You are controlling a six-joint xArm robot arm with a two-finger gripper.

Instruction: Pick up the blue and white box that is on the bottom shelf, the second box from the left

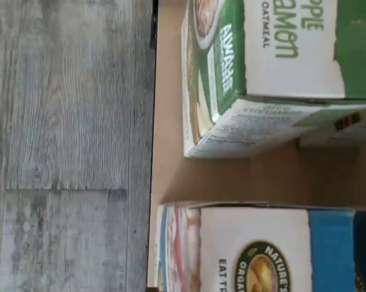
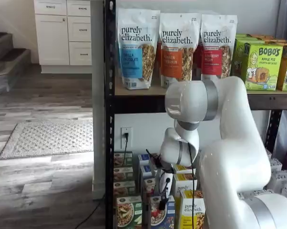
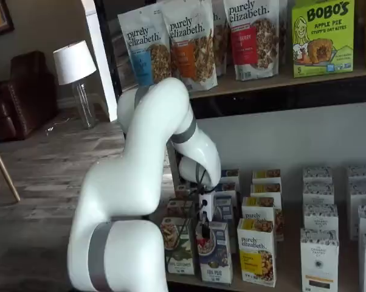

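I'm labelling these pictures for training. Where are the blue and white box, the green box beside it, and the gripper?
blue and white box (image 3: 214, 255): shelf view, front panel with the bowl picture.
green box (image 3: 177, 246): shelf view, front face.
gripper (image 3: 205, 220): shelf view, white body just above the blue and white box; fingers unclear.

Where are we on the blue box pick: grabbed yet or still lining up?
Done: the arm is down at the bottom shelf. In hand: the claw hangs just above the blue and white box, jaws wide, nothing held; the box stands in its row beside the green carton. Left: descend, close, lift.
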